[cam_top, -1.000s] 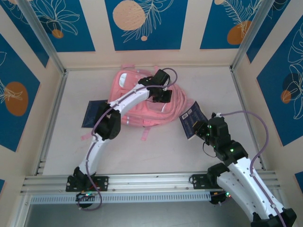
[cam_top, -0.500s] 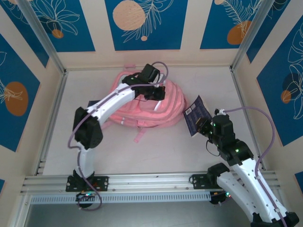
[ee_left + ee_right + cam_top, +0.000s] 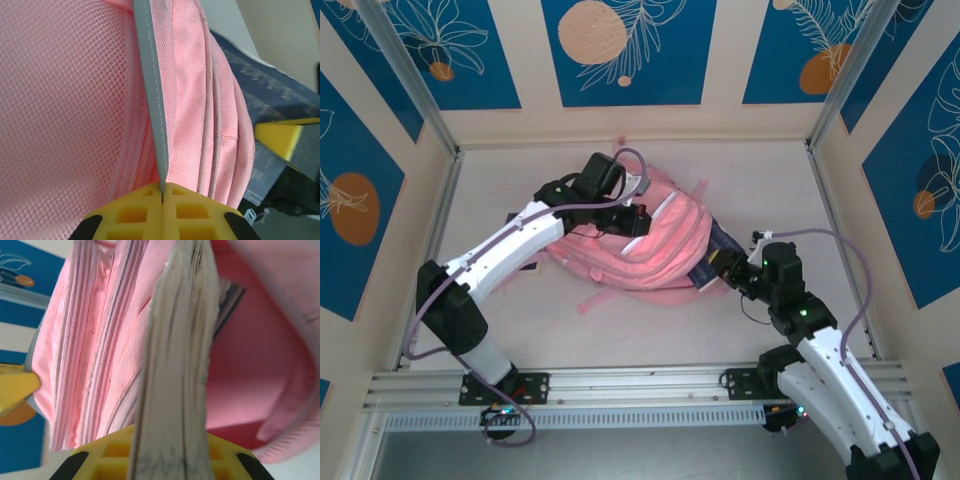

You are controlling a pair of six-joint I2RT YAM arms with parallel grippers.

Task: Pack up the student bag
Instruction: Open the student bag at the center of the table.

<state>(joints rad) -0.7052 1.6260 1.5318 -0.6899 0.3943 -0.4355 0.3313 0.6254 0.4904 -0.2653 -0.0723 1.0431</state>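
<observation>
Top view: bright, even overhead light; soft, faint shadows on the pale counter (image 3: 760, 170); detail sharp across the frame. Left wrist view: student bag (image 3: 65, 100) mesh crisp, weave legible; right edge softer. Right wrist view: mostly in fair focus; book (image 3: 175, 365) edge legible, pink fabric well coloured; right side softer.

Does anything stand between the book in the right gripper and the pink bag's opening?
Nothing visible does. The book is partly inside the student bag, and the left gripper pinches the grey trim off to the side.
</observation>
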